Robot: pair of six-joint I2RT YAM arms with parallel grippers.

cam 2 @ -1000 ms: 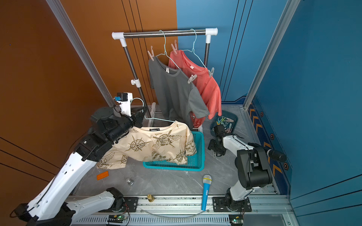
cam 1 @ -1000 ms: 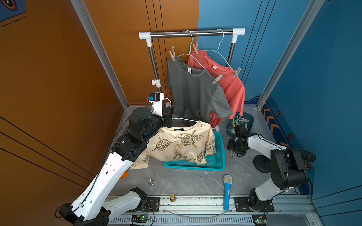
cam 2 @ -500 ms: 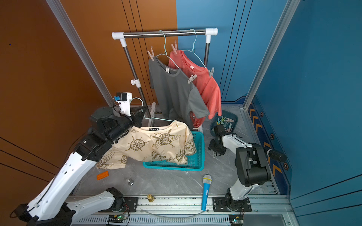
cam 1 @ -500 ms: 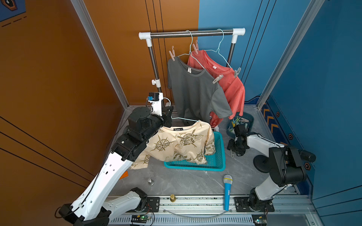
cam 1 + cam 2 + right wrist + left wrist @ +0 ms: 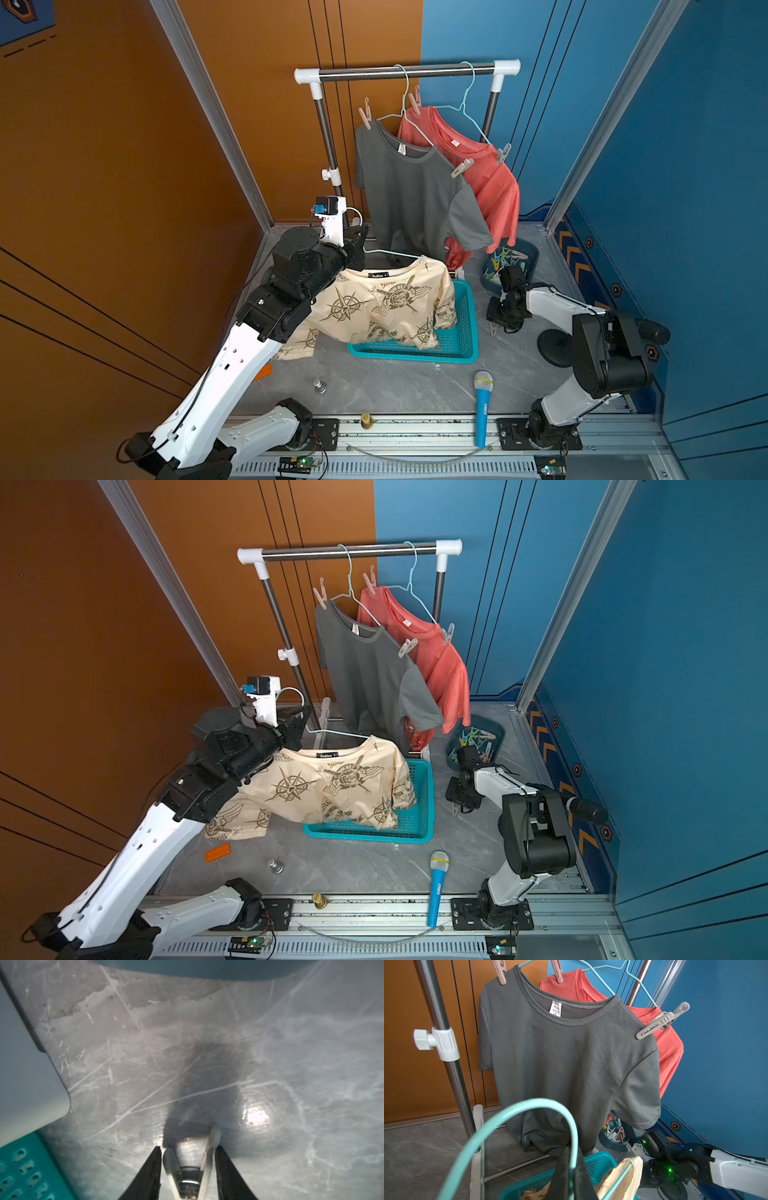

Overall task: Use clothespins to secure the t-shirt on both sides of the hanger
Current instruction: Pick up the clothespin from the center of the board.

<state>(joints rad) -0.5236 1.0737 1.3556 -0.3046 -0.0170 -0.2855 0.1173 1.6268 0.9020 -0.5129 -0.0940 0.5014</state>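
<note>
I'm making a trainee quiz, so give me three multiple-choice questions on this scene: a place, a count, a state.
1. Where do the loose clothespins lie? A) glass jar B) dark blue bin C) cardboard box
2. How many shirts hang on the rail? A) one B) two C) four
3. What sits between the right gripper's jaws? A) nothing B) a sock C) a white clothespin
Answers: 1B, pastel clips fill it; 2B, a grey shirt and a coral shirt; 3C, the wrist view shows the jaws still part open around it.
</note>
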